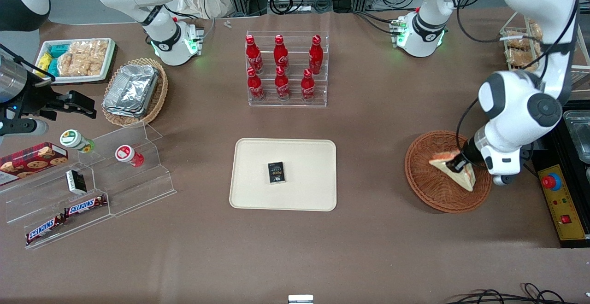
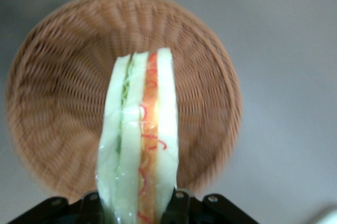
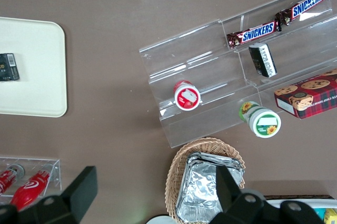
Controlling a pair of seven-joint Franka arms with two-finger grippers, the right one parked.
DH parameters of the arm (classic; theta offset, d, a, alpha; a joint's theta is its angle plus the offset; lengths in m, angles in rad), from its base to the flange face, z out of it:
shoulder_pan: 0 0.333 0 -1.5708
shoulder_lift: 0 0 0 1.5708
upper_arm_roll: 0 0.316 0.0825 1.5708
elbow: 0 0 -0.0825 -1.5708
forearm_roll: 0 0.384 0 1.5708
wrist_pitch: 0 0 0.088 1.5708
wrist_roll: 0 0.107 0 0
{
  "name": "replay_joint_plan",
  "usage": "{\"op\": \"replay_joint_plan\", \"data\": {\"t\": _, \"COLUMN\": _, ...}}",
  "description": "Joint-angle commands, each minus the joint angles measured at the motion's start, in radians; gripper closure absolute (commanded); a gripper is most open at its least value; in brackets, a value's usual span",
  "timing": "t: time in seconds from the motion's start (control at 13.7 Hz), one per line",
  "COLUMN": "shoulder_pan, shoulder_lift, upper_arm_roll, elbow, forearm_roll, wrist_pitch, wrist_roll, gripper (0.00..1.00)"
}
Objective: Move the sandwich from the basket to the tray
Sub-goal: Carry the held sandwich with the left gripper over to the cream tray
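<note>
gripper (image 1: 461, 163) pinching sandwich (image 2: 139, 140) by its flat faces, over basket (image 2: 58, 103), fingers (image 2: 179, 205) narrowly spread.

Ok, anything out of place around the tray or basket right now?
One thing: a small black box sits in the middle of the tray. The claw is shut on the sandwich over the basket.

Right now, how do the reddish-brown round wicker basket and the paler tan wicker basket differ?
The reddish-brown round wicker basket is darker and holds the triangular white-bread sandwich, gripped by the left gripper. The paler tan wicker basket holds stacked silver foil trays and sits toward the parked arm's end. Both are woven.
</note>
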Motion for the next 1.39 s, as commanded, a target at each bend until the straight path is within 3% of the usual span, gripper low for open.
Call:
{"op": "replay_joint_plan", "data": {"t": 0.0, "shoulder_pan": -0.016, "shoulder_lift": -0.034, "upper_arm_roll": -0.113, "elbow": 0.115, "forearm_roll": 0.001, "wrist_pitch": -0.206, "wrist_roll": -0.006, "gripper": 1.0}}
{"op": "replay_joint_plan", "data": {"t": 0.22, "shoulder_pan": -0.016, "shoulder_lift": -0.03, "upper_arm_roll": -0.274, "elbow": 0.169, "forearm_roll": 0.003, "wrist_pitch": -0.262, "wrist_roll": 0.061, "gripper": 1.0}}
{"op": "replay_joint_plan", "data": {"t": 0.44, "shoulder_pan": -0.034, "shoulder_lift": 0.015, "upper_arm_roll": -0.397, "elbow": 0.171, "forearm_roll": 0.016, "wrist_pitch": -0.198, "wrist_roll": 0.202, "gripper": 1.0}}
{"op": "replay_joint_plan", "data": {"t": 0.66, "shoulder_pan": -0.137, "shoulder_lift": 0.101, "upper_arm_roll": -0.41, "elbow": 0.172, "forearm_roll": 0.121, "wrist_pitch": -0.088, "wrist_roll": 0.184, "gripper": 1.0}}
{"op": "replay_joint_plan", "data": {"t": 0.95, "shoulder_pan": -0.184, "shoulder_lift": 0.219, "upper_arm_roll": -0.41, "elbow": 0.193, "forearm_roll": 0.13, "wrist_pitch": 0.087, "wrist_roll": 0.164, "gripper": 1.0}}
{"op": "replay_joint_plan", "data": {"t": 1.32, "shoulder_pan": -0.209, "shoulder_lift": 0.482, "upper_arm_roll": -0.407, "elbow": 0.341, "forearm_roll": 0.329, "wrist_pitch": 0.155, "wrist_roll": 0.129, "gripper": 1.0}}
